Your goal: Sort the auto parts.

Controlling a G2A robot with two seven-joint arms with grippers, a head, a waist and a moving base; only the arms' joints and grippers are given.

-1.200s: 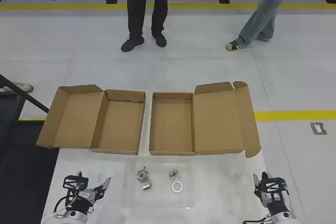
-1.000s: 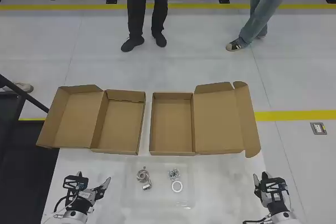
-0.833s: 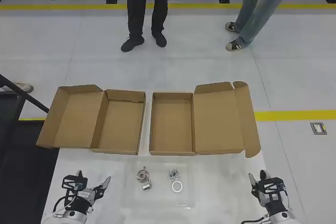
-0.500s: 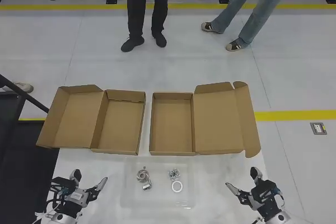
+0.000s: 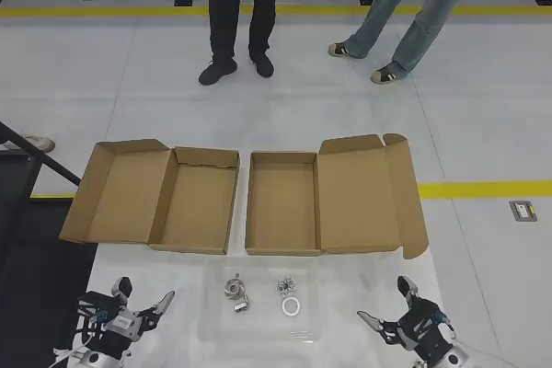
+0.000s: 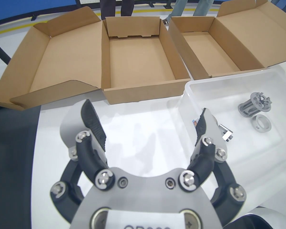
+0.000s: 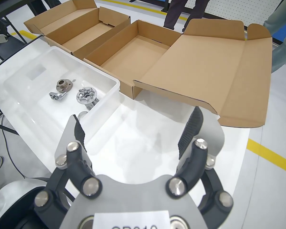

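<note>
— Checking claws, status?
— Both spread wide, nothing held. L gripper (image 6: pixel 145 117) hovers just beside clear tray (image 6: pixel 188 89); R gripper (image 7: pixel 135 117) over table (image 7: pixel 152 120), tray's other side.
— Parts?
— In tray: hub (image 7: pixel 62 85), bracket (image 7: pixel 56 95), splined pc (image 7: pixel 87 95), ring (image 6: pixel 261 121). Two open cardboard boxes (image 5: pixel 198 207) behind.

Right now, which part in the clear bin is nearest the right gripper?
The plain ring, the only smooth hoop. The ribbed hub lies just beyond it; the flanged bushing and small bracket sit across the bin.
</note>
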